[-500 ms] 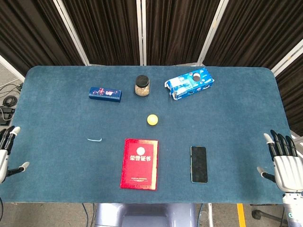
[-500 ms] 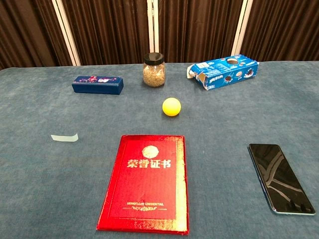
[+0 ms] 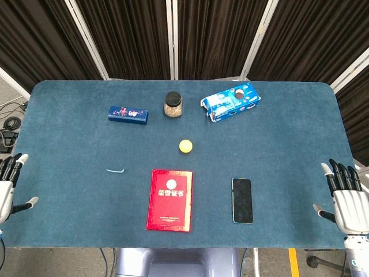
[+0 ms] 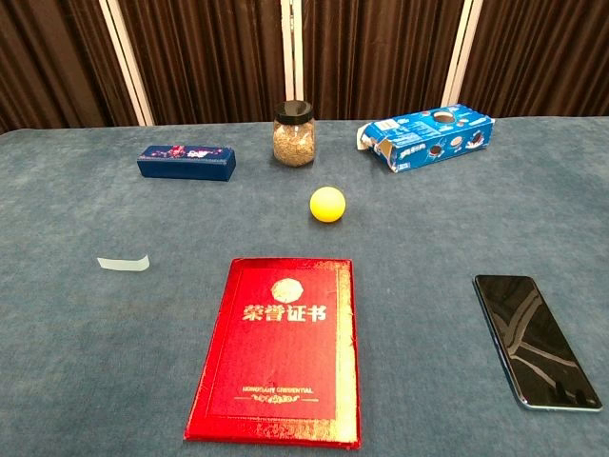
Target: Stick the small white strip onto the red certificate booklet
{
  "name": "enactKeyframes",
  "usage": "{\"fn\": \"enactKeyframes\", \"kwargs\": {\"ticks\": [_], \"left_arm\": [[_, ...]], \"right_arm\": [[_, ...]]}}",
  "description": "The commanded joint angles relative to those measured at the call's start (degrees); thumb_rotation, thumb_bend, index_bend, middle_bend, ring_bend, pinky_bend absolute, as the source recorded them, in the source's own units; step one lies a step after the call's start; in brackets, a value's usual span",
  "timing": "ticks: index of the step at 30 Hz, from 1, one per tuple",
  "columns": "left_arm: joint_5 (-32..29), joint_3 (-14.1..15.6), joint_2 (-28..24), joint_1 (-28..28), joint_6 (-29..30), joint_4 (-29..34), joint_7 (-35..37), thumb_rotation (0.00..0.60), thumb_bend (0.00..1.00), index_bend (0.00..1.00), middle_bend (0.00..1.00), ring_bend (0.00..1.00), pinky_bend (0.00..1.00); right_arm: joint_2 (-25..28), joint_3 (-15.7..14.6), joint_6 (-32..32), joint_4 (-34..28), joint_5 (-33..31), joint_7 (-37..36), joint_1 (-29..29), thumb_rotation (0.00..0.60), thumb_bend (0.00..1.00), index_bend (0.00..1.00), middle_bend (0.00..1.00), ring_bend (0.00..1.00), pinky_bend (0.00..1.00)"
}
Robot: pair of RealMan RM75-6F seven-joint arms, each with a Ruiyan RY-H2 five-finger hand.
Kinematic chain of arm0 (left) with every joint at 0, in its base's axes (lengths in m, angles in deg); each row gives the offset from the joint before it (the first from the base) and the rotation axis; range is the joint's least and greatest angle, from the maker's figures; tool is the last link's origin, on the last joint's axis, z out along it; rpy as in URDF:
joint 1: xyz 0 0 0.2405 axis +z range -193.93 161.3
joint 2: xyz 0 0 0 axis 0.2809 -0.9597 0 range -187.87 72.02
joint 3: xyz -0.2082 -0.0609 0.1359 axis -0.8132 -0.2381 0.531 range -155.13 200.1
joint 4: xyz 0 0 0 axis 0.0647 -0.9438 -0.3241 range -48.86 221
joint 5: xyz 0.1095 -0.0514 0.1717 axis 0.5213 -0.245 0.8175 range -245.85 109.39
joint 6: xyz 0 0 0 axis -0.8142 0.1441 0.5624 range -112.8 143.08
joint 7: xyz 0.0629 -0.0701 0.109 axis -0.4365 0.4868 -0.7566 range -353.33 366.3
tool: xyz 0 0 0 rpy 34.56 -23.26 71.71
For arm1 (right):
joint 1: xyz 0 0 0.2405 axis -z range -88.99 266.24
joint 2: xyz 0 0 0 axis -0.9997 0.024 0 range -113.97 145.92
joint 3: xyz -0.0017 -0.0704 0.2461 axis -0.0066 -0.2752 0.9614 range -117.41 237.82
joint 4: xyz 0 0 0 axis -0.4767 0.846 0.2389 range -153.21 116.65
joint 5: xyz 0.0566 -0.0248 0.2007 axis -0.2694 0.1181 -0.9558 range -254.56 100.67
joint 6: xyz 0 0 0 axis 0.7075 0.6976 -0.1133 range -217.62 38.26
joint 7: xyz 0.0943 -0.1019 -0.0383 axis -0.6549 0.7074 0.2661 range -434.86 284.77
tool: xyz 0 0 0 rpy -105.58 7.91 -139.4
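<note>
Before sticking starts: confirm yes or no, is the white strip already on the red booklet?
No, in the chest view the white strip lies on the cloth left of the red booklet, apart from it.

Counter (image 4: 76, 381) covered in matt blue cloth, slightly napped. Booklet (image 4: 276, 350) glossy red, gold-embossed, foil-like sheen. Phone (image 4: 536, 340) smooth black glass, reflective. Jar (image 4: 294, 134) clear glass, dark lid. Strip (image 4: 124, 263) thin pale paper, matt. Ball (image 4: 327, 204) smooth yellow plastic.

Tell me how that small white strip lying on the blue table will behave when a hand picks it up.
The small white strip looks thin and almost see-through, so it is probably very light and floppy. It lies nearly flat on the blue cloth-covered table, so fingers may struggle to get under an edge. It could curl once lifted.
</note>
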Motion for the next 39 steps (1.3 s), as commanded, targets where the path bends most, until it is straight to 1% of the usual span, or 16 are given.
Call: {"fn": "enactKeyframes", "kwargs": {"ticks": [1,4,10,14,18,21,30,39], "left_arm": [[-0.91,-1.26,1.14,-2.96,-3.71,-1.64,-0.22,0.6,0.0,0.11,0.0,0.0,0.0],[-1.83,-2.85,2.94,-6.59,-7.86,-4.24,-1.52,0.6,0.01,0.21,0.0,0.0,0.0],[-4.81,-4.81,7.61,-13.81,-17.49,-8.79,-5.72,0.6,0.13,0.37,0.0,0.0,0.0],[-7.88,-5.82,11.69,-17.65,-22.7,-11.8,-7.85,0.6,0.21,0.4,0.0,0.0,0.0],[-10.16,-5.86,16.24,-20.77,-27.08,-16.29,-8.76,0.6,0.26,0.44,0.0,0.0,0.0],[-10.4,-5.68,18.23,-21.88,-28.18,-18.71,-8.32,0.6,0.28,0.47,0.0,0.0,0.0],[-10.77,-5.03,22.77,-25.09,-31.42,-23.77,-7.99,0.6,0.35,0.47,0.0,0.0,0.0],[-10.51,-3.98,24.4,-26.91,-33.25,-23.58,-8.21,0.6,0.35,0.47,0.0,0.0,0.0]], "right_arm": [[-0.18,0.3,-0.8,0.43,-0.89,0.23,-0.32,0.6,0.0,0.02,0.0,0.0,0.0],[-0.47,0.72,-1.69,0.97,-2.11,0.71,-0.67,0.6,0.0,0.02,0.0,0.0,0.0],[-0.82,1.53,-2.31,1.57,-3.68,1.23,-1.08,0.6,0.0,0.02,0.0,0.0,0.0],[-0.83,1.76,-2.54,1.67,-4.13,1.31,-1.26,0.6,0.0,0.02,0.0,0.0,0.0],[-1.07,1.8,-3.22,2.26,-4.81,1.39,-1.46,0.6,0.0,0.02,0.0,0.0,0.0],[-1.28,1.77,-3.92,2.64,-5.4,1.34,-1.63,0.6,0.0,0.02,0.0,0.0,0.0],[-1.66,2.04,-5.05,3.48,-6.9,1.49,-2.0,0.6,0.0,0.02,0.0,0.0,0.0],[-1.91,2.38,-5.72,4.14,-8.37,1.68,-2.14,0.6,0.0,0.02,0.0,0.0,0.0]]}}
